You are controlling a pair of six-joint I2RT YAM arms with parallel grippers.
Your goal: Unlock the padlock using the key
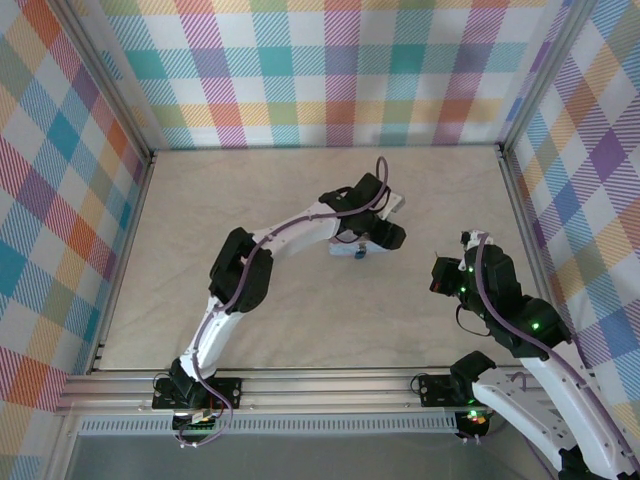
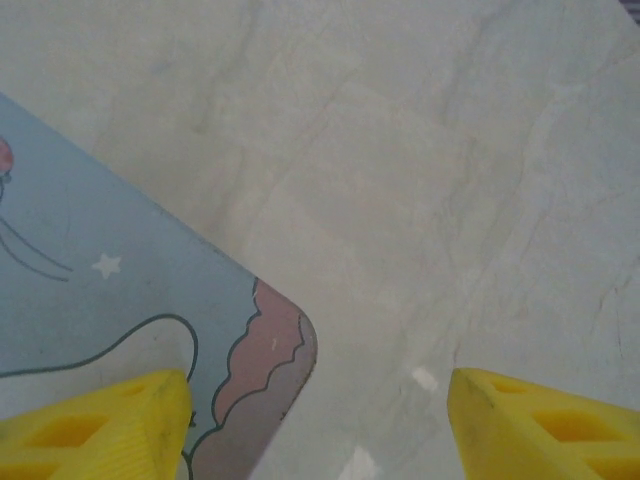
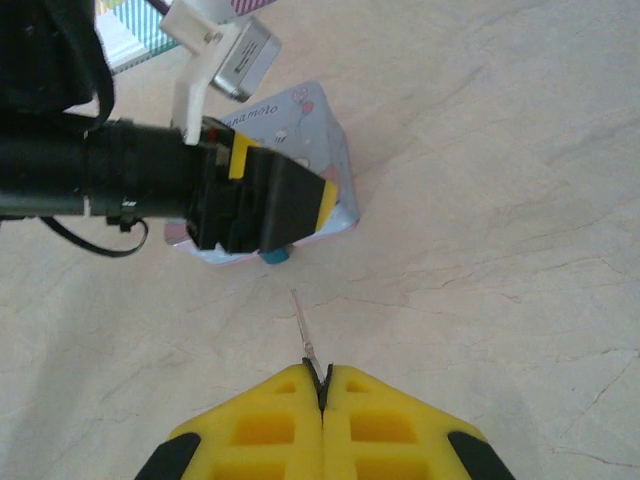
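Observation:
The light-blue cartoon tin [image 3: 300, 130] lies on the table, and the padlock [image 3: 275, 256] shows as a small teal body at its near edge, partly hidden under my left arm. My left gripper [image 2: 320, 405] hangs open just above the tin's rounded corner [image 2: 270, 350]; one yellow finger [image 2: 120, 420] is over the lid, the other over bare table. My right gripper [image 3: 322, 378] is shut on the key [image 3: 302, 322], a thin silvery piece that sticks out of the fingertips towards the padlock, a short way from it. From above, the padlock [image 1: 359, 253] sits below the left gripper [image 1: 378, 234], with the right gripper [image 1: 445, 275] to its right.
Marbled beige tabletop [image 1: 250, 200] lies inside plaid walls [image 1: 330, 70] at the back and sides. The left arm [image 1: 290, 232] stretches across the middle towards the tin. Open table lies between the tin and the right gripper.

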